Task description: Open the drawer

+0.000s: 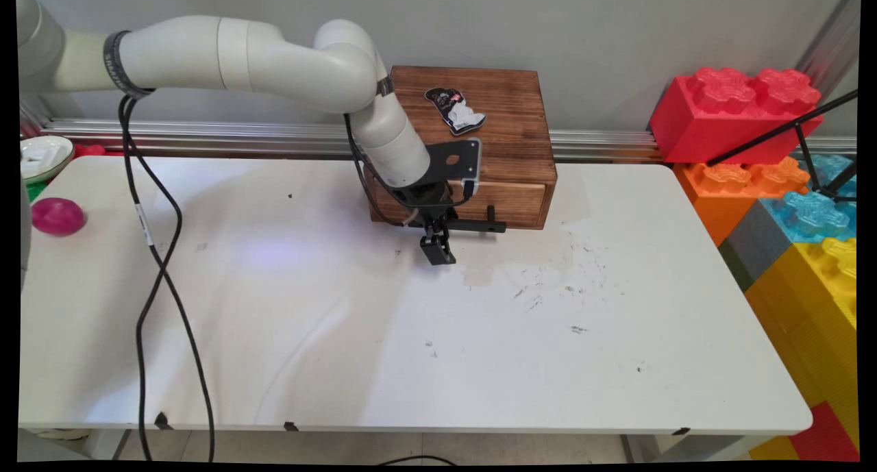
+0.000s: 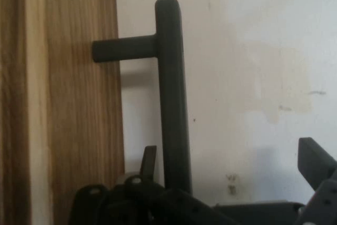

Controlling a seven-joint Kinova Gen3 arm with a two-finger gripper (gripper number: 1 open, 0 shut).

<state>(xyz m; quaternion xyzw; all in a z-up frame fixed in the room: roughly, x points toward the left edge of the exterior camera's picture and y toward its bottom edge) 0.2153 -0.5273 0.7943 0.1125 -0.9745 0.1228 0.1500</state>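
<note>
We see the black two-finger claw [image 1: 438, 242] spread, one finger on either side of the dark bar-shaped drawer handle [image 2: 172, 93], not pinching it. The handle stands off the pale front of the drawer [image 1: 515, 201] in the brown wooden box [image 1: 479, 126] at the tabletop's [image 1: 342, 335] far edge. We judge the bar stiff and smooth, best gripped mid-length. A black-and-white flat figure [image 1: 455, 109] lies on the box; a pink ball [image 1: 57, 216] sits by the left edge.
</note>
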